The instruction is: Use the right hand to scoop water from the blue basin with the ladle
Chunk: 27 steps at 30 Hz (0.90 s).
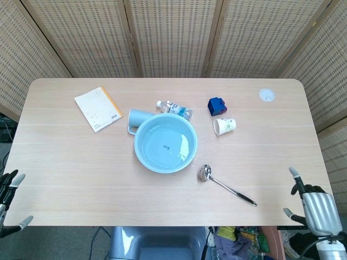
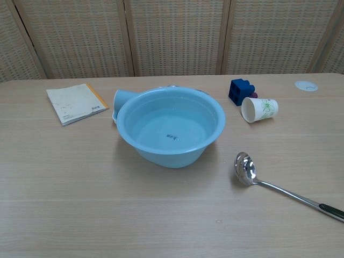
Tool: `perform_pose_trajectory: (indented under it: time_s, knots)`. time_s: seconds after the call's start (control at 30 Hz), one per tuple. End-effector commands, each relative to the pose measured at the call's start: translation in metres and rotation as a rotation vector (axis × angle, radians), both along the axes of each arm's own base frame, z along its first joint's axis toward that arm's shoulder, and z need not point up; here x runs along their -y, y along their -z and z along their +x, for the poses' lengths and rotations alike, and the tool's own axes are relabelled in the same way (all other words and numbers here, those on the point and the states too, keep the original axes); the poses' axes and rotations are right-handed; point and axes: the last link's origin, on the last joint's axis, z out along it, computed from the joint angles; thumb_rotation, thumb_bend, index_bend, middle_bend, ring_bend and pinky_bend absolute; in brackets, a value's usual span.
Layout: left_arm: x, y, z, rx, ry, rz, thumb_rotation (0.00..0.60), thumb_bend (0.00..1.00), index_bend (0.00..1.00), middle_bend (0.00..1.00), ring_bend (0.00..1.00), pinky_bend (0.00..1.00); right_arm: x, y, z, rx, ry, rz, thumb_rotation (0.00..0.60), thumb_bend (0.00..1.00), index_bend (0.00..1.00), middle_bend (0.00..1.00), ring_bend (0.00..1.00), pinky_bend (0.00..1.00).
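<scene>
Two robot hands show at the near corners of the counter [image 1: 65,179] in the head view, and neither holds anything. The right robot hand [image 1: 316,208] is beside the near right edge of the counter, with its fingers [image 1: 293,173] apart and pointing up, well apart from the ladle [image 1: 226,184]. The left robot hand [image 1: 10,203] is only partly in view at the near left corner, its fingers spread and empty. The ladle lies flat on the counter, its shiny bowl just beside the near right side of the blue basin [image 1: 165,143] and its dark handle end pointing toward the right robot hand. The blue basin stands in the middle of the counter with water inside. Behind it lie a light blue cup [image 1: 137,117] on its side, touching the basin, and a plastic bottle [image 1: 174,108]. A paper cup [image 1: 224,125] lies on its side near a blue block [image 1: 217,105], and a notebook [image 1: 98,109] lies at the far left.
</scene>
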Motion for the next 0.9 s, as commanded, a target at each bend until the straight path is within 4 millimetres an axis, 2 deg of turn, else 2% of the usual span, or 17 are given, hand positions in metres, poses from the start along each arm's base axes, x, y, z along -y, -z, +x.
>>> perform_pose_trajectory:
  time_s: [0.03,0.13,0.4,0.67,0.9]
  knots:
    - [-0.004,0.004,0.001,-0.008,-0.008,-0.002,0.6,0.0,0.0,0.0,0.0,0.0,0.025,0.035,0.007,0.03,0.009,0.145,0.6,0.0,0.12,0.91,0.88,1.0]
    - [-0.007,0.007,0.001,-0.017,-0.02,-0.007,0.6,0.0,0.0,0.0,0.0,0.0,0.036,0.049,0.016,0.066,0.047,0.222,0.6,0.0,0.22,0.95,0.91,1.0]
    - [-0.014,0.011,-0.003,-0.028,-0.049,-0.017,0.6,0.0,0.0,0.0,0.0,0.0,0.057,0.089,0.024,0.032,0.169,0.281,0.6,0.08,0.35,1.0,0.95,1.0]
    - [-0.015,0.012,-0.003,-0.03,-0.052,-0.023,0.6,0.0,0.0,0.0,0.0,0.0,0.064,0.117,0.027,-0.061,0.233,0.259,0.6,0.16,0.4,1.0,0.97,1.0]
    - [-0.014,0.012,-0.003,-0.035,-0.052,-0.021,0.6,0.0,0.0,0.0,0.0,0.0,0.077,0.139,0.031,-0.112,0.307,0.233,0.6,0.18,0.43,1.0,0.97,1.0]
